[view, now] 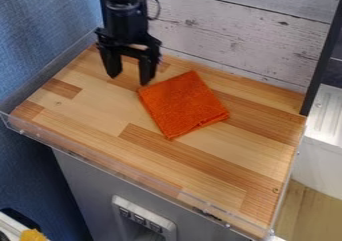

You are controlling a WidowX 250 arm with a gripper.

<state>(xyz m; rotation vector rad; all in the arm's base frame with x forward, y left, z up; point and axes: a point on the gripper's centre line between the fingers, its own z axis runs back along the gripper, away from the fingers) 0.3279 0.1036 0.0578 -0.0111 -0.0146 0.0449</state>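
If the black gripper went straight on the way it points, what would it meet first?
Most likely the wooden countertop: the gripper points down beside a corner of the orange cloth. Its height is unclear, so the finger nearer the cloth might touch that corner instead.

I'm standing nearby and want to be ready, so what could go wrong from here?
The open hand is by the orange cloth's corner, so closing there might catch only the corner or miss it. The cloth lies flat, so fingertips could scrape the wooden surface. The plank wall behind could be bumped.
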